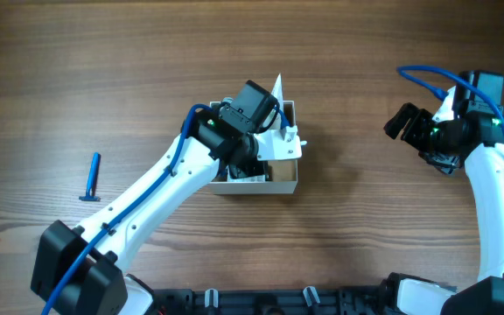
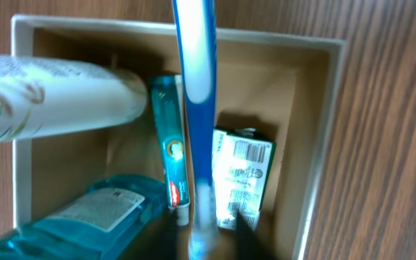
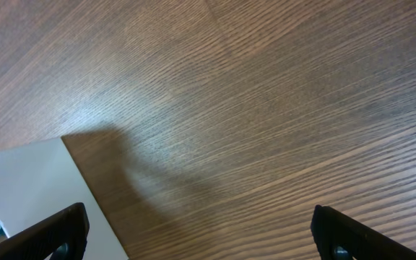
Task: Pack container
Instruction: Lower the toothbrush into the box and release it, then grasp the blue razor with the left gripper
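Directly beneath your left jaws lies the container (image 2: 313,130), the left arm (image 1: 169,179) bent over it and hiding most of it from overhead; those jaws are letting go of a blue-and-white toothbrush (image 2: 196,108), its near end blurred. Your right jaws hang spread wide, well apart.

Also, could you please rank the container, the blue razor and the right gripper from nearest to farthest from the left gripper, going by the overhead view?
1. The container, directly beneath the left gripper, whose jaws are letting go of a toothbrush over it.
2. The right gripper, open, off to the right.
3. The blue razor, far off to the left.
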Available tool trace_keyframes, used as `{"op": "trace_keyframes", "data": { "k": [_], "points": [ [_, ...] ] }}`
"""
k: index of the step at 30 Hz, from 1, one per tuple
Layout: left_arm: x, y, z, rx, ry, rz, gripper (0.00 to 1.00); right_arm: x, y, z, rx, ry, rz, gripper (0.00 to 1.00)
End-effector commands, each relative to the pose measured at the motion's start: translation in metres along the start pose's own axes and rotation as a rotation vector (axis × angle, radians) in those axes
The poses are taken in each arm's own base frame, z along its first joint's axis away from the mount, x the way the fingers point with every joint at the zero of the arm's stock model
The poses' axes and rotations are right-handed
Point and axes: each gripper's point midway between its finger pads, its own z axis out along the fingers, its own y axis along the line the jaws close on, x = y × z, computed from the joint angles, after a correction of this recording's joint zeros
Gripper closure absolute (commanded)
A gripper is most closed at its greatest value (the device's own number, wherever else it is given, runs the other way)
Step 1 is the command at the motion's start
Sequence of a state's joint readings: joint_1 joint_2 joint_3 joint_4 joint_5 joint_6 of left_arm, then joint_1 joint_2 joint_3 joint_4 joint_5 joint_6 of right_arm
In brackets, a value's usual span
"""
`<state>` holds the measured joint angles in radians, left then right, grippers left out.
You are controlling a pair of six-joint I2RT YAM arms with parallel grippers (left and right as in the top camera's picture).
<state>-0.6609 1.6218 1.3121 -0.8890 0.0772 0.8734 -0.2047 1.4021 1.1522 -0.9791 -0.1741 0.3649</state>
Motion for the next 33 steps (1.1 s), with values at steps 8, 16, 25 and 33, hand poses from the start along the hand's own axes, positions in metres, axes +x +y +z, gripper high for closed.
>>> {"op": "trace_keyframes", "data": {
  "k": [8, 16, 25, 33],
  "points": [
    [0.039, 0.029, -0.033, -0.18, 0.09, -0.476, 0.0, 0.005, -0.006, 0.003, 0.026, 0.019, -0.02, 0.0],
    [0.15, 0.064, -0.165, -0.614, 0.017, -1.128, 0.0, 0.004, -0.006, 0.003, 0.025, 0.019, -0.029, 0.0],
    [0.33, 0.064, -0.156, -0.604, 0.094, -1.817, 0.0, 0.004, -0.006, 0.003, 0.025, 0.019, -0.042, 0.0],
    [0.375, 0.046, -0.026, -0.222, 0.307, -1.947, 0.0, 0.004, -0.006, 0.003, 0.025, 0.019, -0.042, 0.0]
  ]
}}
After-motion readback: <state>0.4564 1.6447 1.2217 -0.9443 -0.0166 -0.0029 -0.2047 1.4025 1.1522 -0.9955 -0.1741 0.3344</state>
